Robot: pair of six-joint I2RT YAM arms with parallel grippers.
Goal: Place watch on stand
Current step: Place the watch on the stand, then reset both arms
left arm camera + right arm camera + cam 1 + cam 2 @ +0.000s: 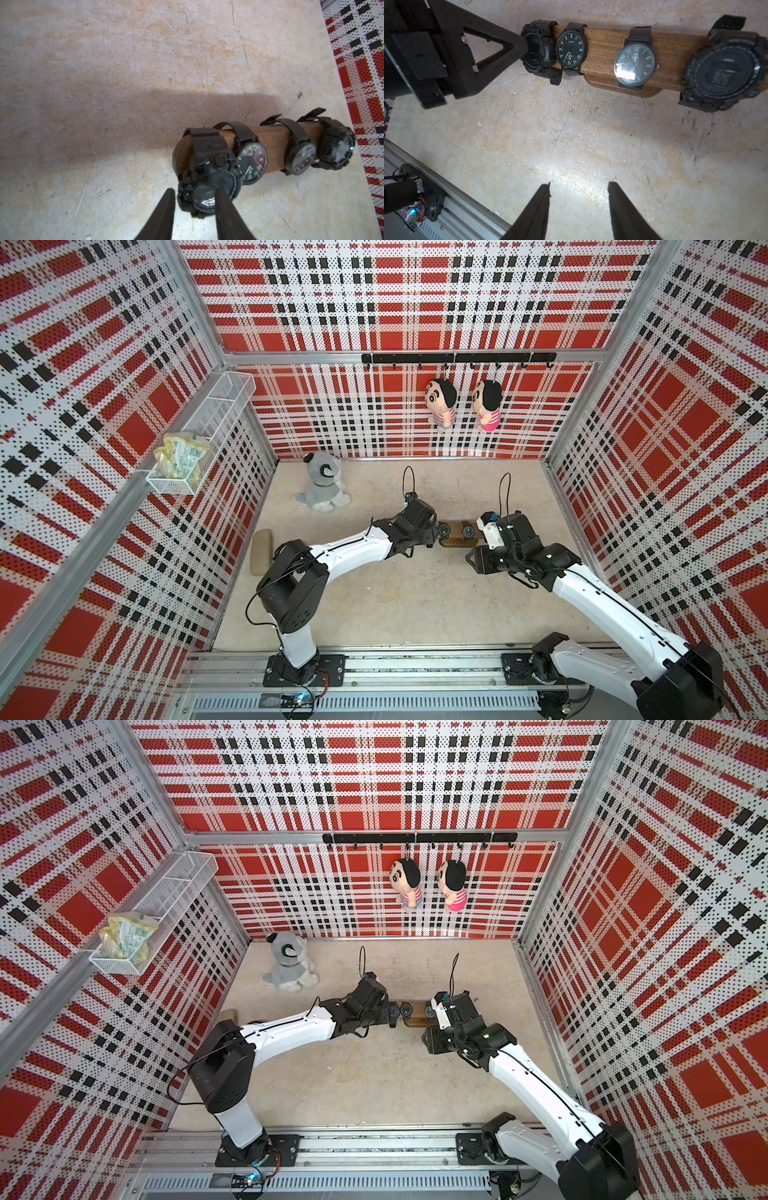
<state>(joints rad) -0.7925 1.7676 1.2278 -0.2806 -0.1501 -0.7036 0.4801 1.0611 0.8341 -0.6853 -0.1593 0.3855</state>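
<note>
Watch (204,187): chunky, black, its strap looped over the stand's (268,143) end.
Left gripper (194,195): I clamp its case.
Right gripper (579,187): parted, empty.
Technique: I'd slide it inward, then release.

You have four watches on one wooden stand (608,41): two chunky digital watches (538,46) (724,71) at its ends and two slim analog watches (570,49) (635,62) between them. Behind the stand you see three plush toys (324,485) (441,400) (488,404).

Lab test cell (plaid perforated walls (415,302)).
</note>
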